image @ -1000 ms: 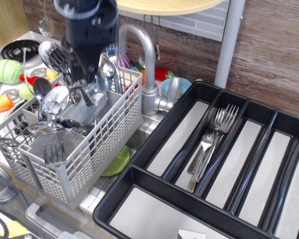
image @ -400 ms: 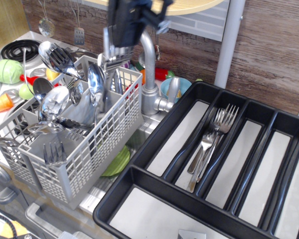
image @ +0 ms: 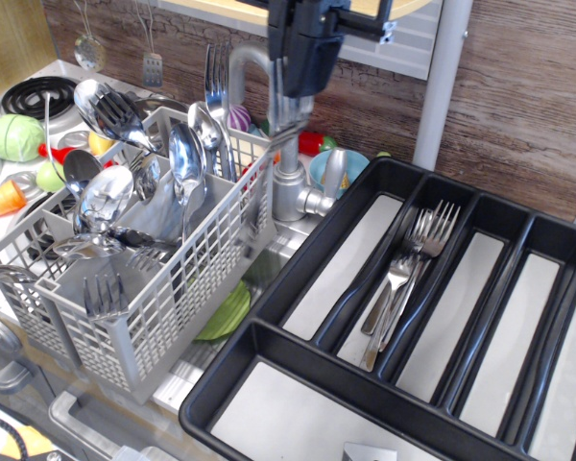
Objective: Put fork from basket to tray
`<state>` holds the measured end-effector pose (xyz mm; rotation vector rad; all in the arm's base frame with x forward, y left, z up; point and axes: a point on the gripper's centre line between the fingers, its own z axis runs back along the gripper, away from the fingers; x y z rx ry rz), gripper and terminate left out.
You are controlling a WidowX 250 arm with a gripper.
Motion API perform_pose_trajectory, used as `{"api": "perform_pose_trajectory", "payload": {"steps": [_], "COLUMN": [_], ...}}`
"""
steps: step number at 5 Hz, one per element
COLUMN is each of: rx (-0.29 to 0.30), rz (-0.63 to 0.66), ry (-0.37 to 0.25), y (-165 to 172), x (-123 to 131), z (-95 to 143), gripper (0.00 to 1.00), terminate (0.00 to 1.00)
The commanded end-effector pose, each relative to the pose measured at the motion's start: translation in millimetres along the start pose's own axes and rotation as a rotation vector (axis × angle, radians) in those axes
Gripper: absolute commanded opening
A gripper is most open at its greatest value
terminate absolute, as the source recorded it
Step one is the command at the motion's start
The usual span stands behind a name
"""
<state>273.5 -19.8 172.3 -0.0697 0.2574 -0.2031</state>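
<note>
Three forks (image: 403, 279) in tray (image: 298, 259); basket (image: 173, 288) holds several spoons; gripper (image: 286, 113) grasp unclear.

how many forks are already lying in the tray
3, all together in one long slot of the tray, second from the left: one on the right, one beside it, one lower down. Their handles overlap, so another may be hidden.

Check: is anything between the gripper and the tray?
Yes. The steel faucet rises right by the gripper, between the basket and the tray. Past it, nothing visible blocks the compartment holding forks.
</note>
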Motion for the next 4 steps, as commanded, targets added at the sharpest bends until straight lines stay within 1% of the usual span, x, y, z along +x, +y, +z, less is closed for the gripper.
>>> {"api": "perform_pose_trajectory", "payload": {"steps": [1,2,3,4], "rx": [-0.056,-0.064,-0.068,-0.141], "rz": [0.010,-0.055,-0.100,-0.133], "ry": [-0.135,-0.170,-0.230,-0.270], "y": [-26,-26,-31,-31], "x": [2,21,30,39], "z": [3,-6,-14,-28], "gripper": [0.00,0.00,0.00,0.00], "terminate": [0.00,0.00,0.00,1.00]}}
